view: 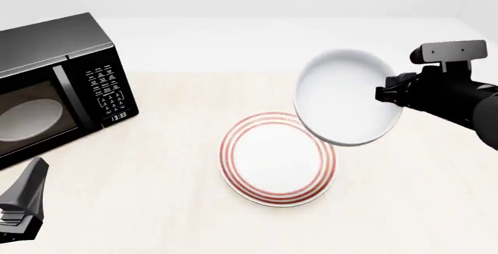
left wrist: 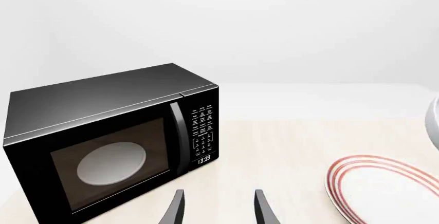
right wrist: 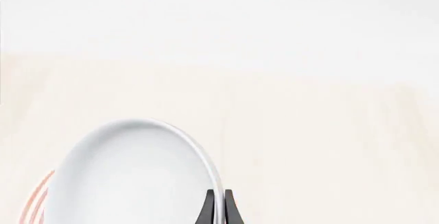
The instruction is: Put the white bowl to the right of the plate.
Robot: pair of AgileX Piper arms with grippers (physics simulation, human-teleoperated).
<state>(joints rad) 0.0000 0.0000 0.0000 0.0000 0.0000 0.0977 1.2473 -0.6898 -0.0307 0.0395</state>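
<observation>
The white bowl [view: 344,98] is held tilted in the air above the plate's upper right edge, its rim pinched by my right gripper [view: 386,95]. In the right wrist view the gripper [right wrist: 219,203] is shut on the bowl's rim [right wrist: 137,172]. The red-ringed plate [view: 278,158] lies flat at the table's middle; it also shows in the left wrist view [left wrist: 384,190] and its edge in the right wrist view [right wrist: 38,198]. My left gripper [view: 20,207] hovers at the front left, open and empty [left wrist: 218,208].
A black microwave [view: 55,85] stands at the left back of the table, door shut, with a pale disc behind its glass [left wrist: 112,163]. The light wood table [view: 155,196] runs to a white back strip.
</observation>
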